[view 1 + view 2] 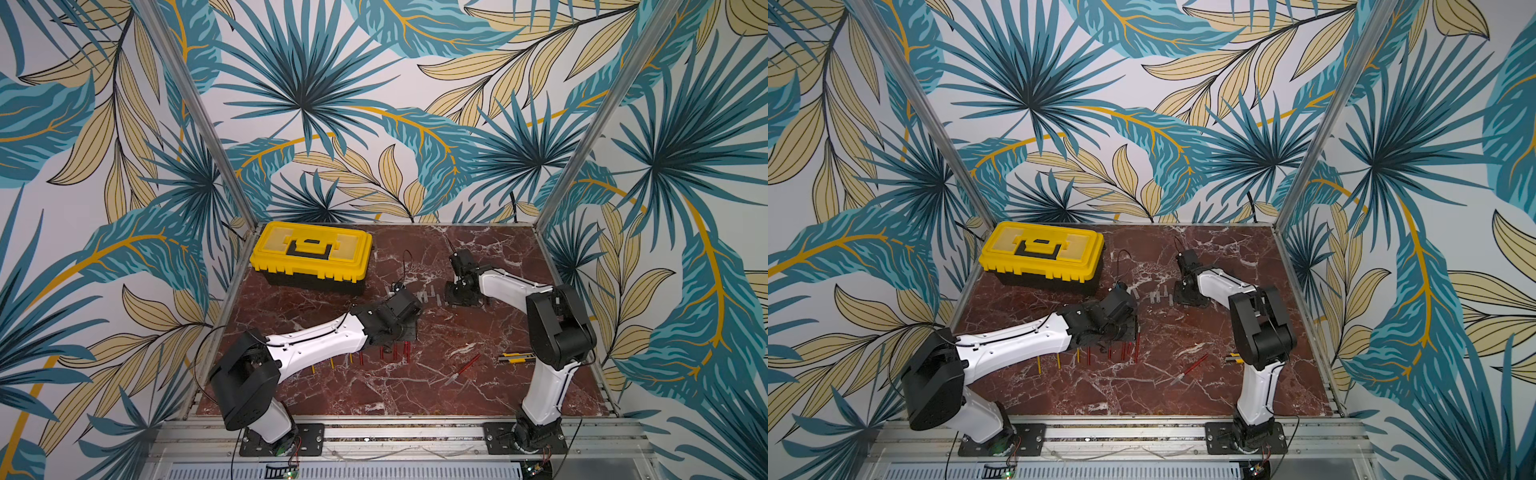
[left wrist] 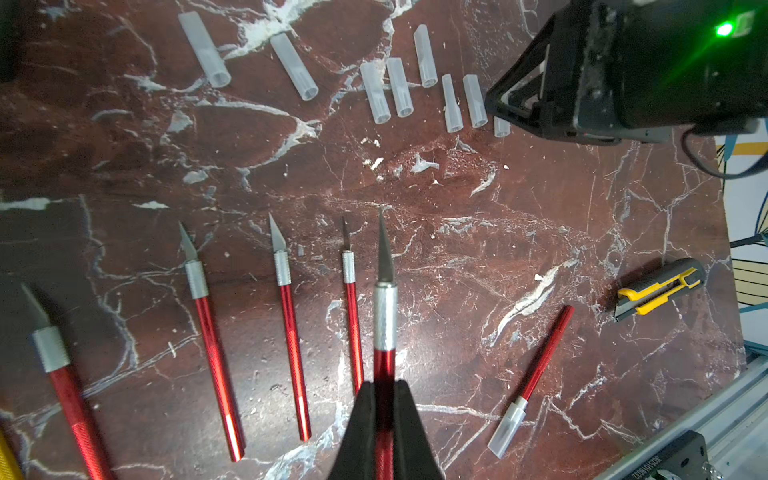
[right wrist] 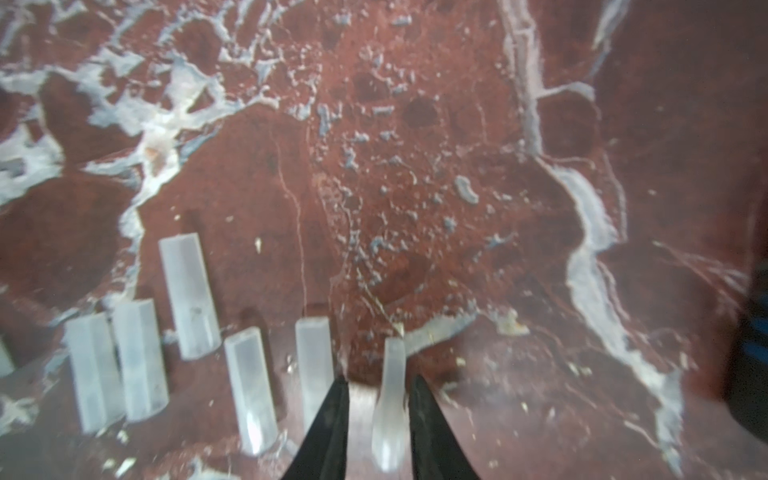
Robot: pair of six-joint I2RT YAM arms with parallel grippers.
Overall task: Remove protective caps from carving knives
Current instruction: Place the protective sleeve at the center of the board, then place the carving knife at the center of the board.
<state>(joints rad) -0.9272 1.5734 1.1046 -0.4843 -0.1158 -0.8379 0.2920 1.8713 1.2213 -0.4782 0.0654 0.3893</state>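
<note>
My left gripper (image 2: 384,387) clamps a bared red knife (image 2: 385,316), lower centre. My right gripper (image 3: 380,380) stands parted around a freed cap (image 3: 390,415). One capped knife (image 2: 544,353) is left, lower right.

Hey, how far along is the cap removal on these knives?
Looks nearly done. Done: loose caps lie in a row, and four bare red knives lie side by side. In hand: the left gripper holds another bare knife; the right gripper, jaws parted, has one cap between them. Left: one red knife near the utility knife still wears its cap. The yellow knives' tips are hidden.
</note>
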